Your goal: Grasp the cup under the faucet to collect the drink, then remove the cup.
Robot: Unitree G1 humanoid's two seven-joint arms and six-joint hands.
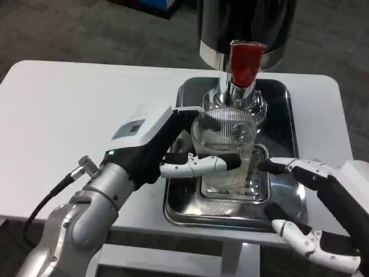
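A clear ribbed cup stands upright over the slotted drip grate, just in front of the faucet's chrome spout. My left hand grips the cup from its left side, one white finger wrapped across its front. The red tap lever sticks out above the cup from the dark dispenser body. My right hand hovers open at the tray's right front corner, a fingertip close to the cup without clearly touching it.
The steel tray holds the dispenser and grate, and sits on the white table. Bare table stretches to the left. A black cable trails from my left forearm near the table's front edge.
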